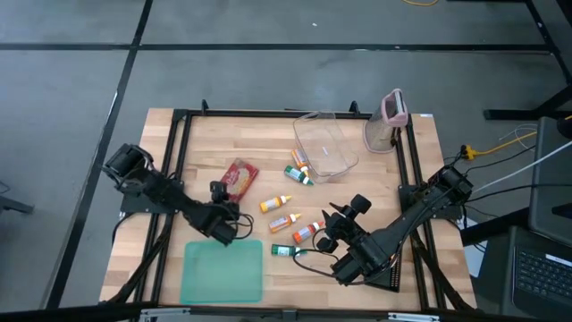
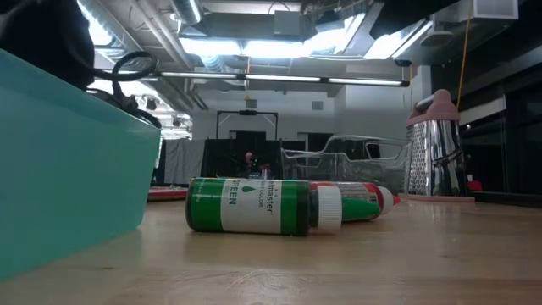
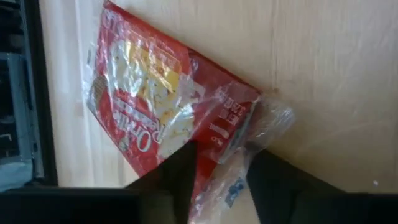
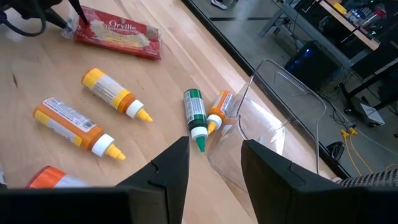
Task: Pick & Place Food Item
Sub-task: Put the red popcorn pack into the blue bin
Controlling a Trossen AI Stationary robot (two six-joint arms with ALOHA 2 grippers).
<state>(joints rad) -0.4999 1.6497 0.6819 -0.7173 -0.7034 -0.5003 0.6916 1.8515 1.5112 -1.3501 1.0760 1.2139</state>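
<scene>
On a pale wooden table [image 1: 179,152] over grey floor, the left gripper [image 3: 219,180] is closing around the clear end seam of the red "Orville" popcorn packet [image 3: 165,121] left of centre, while the right gripper [image 4: 214,165] waits open near the front edge.

A glossy, crinkled plastic popcorn packet [image 3: 168,118] lies on the smooth pale wooden table [image 1: 206,143], near a clear plastic tub [image 1: 324,145].
</scene>
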